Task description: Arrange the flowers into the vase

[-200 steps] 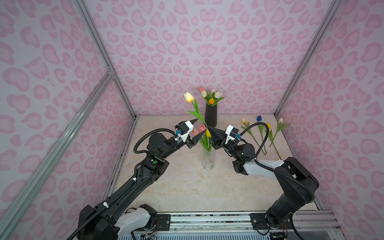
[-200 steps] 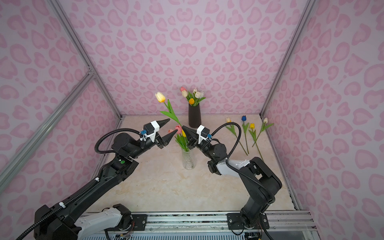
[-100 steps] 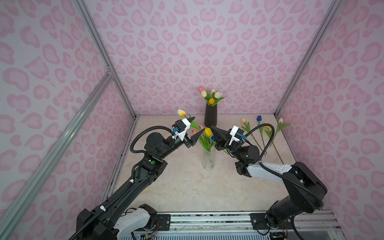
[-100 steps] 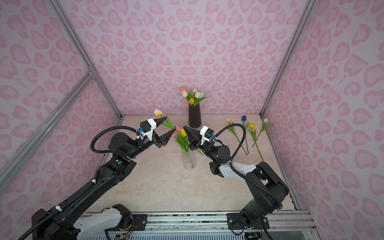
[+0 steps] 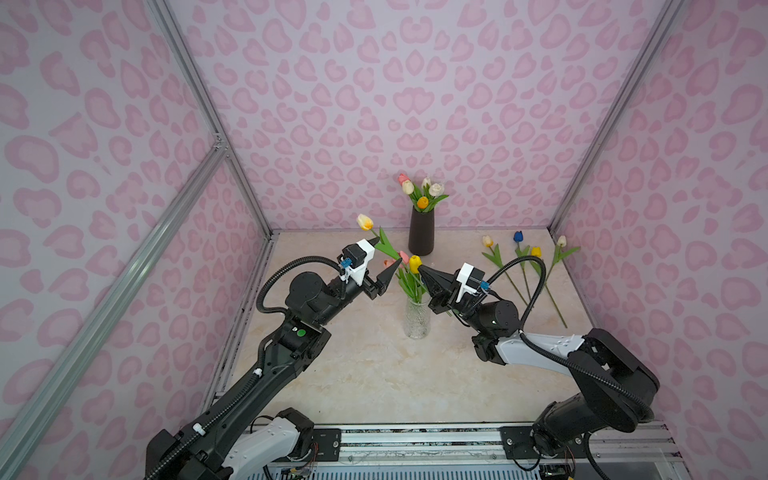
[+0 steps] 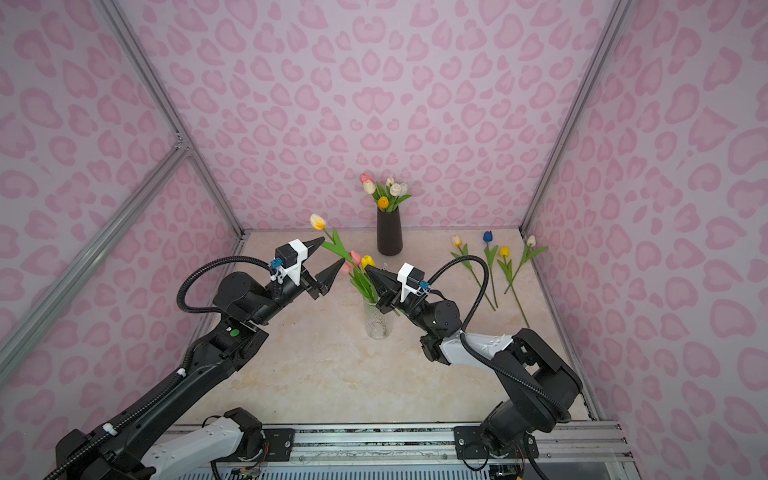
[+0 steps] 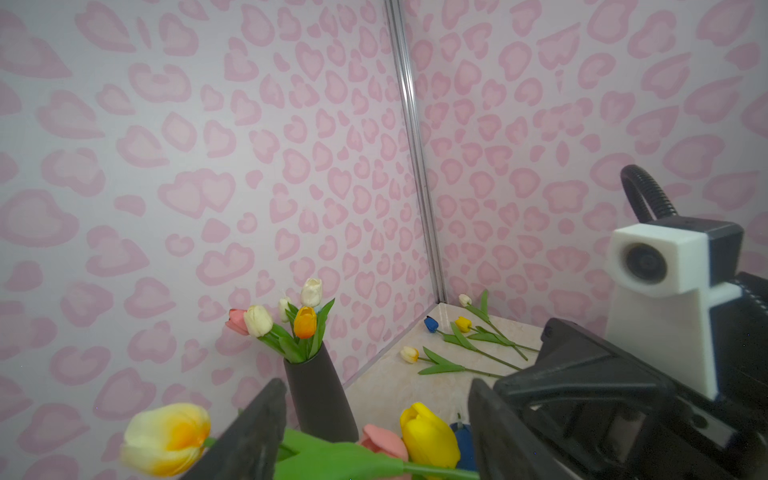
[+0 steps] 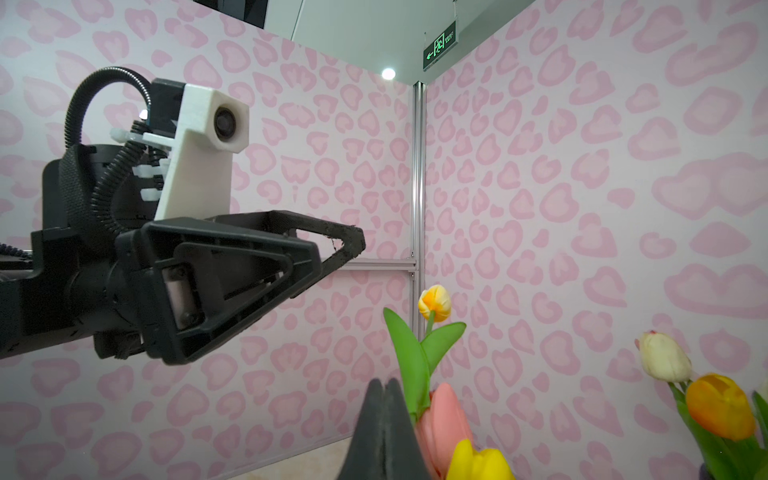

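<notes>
Glass vase (image 5: 417, 322) stands central, loose tulips (image 5: 536, 251) lying beside right wall (image 5: 673, 216).

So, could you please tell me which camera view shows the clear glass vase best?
The top left view does: the clear glass vase stands almost fully visible, with tulips in it. Both wrist views catch only tulip heads above it, never the glass.

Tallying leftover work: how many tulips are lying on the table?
4, all on the table at its right rear: cream tulip, blue tulip, yellow tulip, and white tulip nearest the right wall. The right arm covers some table, so more may be hidden.
</notes>
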`<state>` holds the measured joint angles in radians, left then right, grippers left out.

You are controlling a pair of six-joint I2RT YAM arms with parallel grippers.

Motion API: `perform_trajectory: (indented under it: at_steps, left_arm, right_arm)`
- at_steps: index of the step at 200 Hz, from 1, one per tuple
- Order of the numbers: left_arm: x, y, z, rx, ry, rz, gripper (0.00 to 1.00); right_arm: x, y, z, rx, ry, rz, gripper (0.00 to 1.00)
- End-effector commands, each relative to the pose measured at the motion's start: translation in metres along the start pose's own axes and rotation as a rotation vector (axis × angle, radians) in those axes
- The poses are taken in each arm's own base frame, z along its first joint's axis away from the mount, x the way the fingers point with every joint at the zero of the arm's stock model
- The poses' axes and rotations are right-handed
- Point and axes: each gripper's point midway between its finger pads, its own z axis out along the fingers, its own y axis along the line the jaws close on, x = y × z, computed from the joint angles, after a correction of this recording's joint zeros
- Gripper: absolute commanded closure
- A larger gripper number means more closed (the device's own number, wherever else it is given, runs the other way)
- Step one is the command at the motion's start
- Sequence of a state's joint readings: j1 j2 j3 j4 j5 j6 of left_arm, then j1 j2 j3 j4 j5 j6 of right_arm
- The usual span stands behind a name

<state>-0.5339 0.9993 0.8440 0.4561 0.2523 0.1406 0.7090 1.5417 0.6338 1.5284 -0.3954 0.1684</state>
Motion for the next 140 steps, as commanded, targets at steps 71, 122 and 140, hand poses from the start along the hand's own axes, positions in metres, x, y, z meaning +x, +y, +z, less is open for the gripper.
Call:
perform_trajectory:
  at_steps: [71,122,140]
  left_arm:
    - [0.069,0.019,-0.027,-0.177,0.204,-0.179,0.22]
    - [0.088,0.013,-0.005,-0.107,0.257,-0.18,0.19]
    - [0.084,0.007,-0.001,-0.062,0.243,-0.167,0.2]
  right_arm:
    - [0.057,0.022,-0.024,-0.006,0.132,0.044,1.0]
    - [0.079,0.02,-0.025,0.003,0.177,0.045,1.0]
    - [0.087,0.019,-0.026,0.008,0.193,0.047,1.0]
